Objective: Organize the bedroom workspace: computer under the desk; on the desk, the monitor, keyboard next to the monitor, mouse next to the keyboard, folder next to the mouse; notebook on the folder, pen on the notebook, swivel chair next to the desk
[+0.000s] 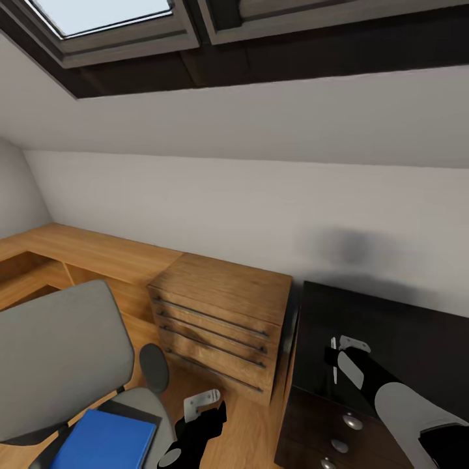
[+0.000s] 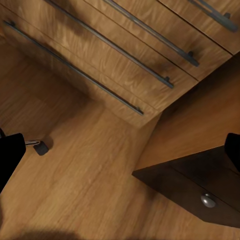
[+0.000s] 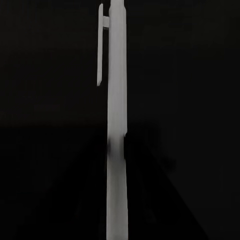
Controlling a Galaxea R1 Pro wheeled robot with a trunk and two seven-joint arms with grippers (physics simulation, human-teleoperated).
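Observation:
The grey swivel chair (image 1: 58, 365) stands at the lower left, with the blue folder (image 1: 104, 438) flat on its seat. A thin black strip (image 1: 130, 410) borders the folder's far edge; I cannot tell if it is the notebook. My right gripper (image 1: 343, 346) hovers over the near-left corner of the black desk (image 1: 397, 326), shut on the white pen (image 1: 334, 365). In the right wrist view the pen (image 3: 116, 125) runs lengthwise against the black top. My left gripper (image 1: 203, 402) hangs open above the floor, between chair and desk. Computer, monitor, keyboard and mouse are out of view.
A wooden drawer chest (image 1: 221, 312) stands against the sloping wall between chair and desk. It leaves a narrow strip of plank floor (image 2: 90, 180). The desk's black drawers carry round silver knobs (image 1: 352, 422). A chair caster (image 2: 41, 147) rests on the floor. A skylight (image 1: 104, 16) is overhead.

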